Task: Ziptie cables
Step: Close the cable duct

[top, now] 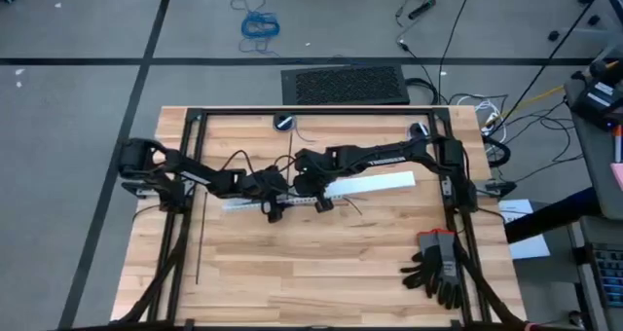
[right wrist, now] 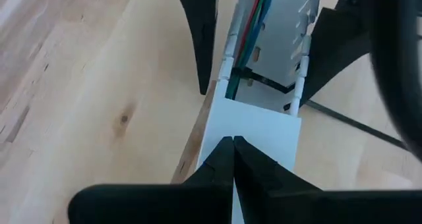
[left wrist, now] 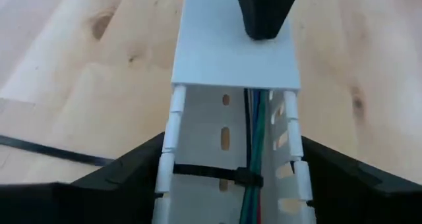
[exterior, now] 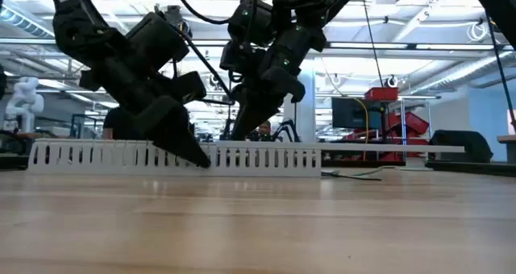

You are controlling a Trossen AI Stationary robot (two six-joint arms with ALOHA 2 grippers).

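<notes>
A wooden counter (top: pixel 341 263) carries a white slotted duct (top: pixel 331 193) lying across its middle. The cables (left wrist: pixel 254 155), thin blue, green, black and reddish wires, run inside the duct, already cinched by one black ziptie (left wrist: pixel 211 173) threaded across the channel. The left claw (left wrist: pixel 227 184) is spread wide, its fingers (left wrist: pixel 125 174) straddling the duct at nine o'clock of centre. The right claw (right wrist: pixel 233 148), clenched with tips touching and empty, presses on the duct's solid lid (right wrist: pixel 254 135) just toward three o'clock. A spare ziptie (top: pixel 199 248) lies at seven o'clock. The wires look light and limp; gripping them bunched beside the tie seems best. The ziptie looks thin, springy and slippery.
</notes>
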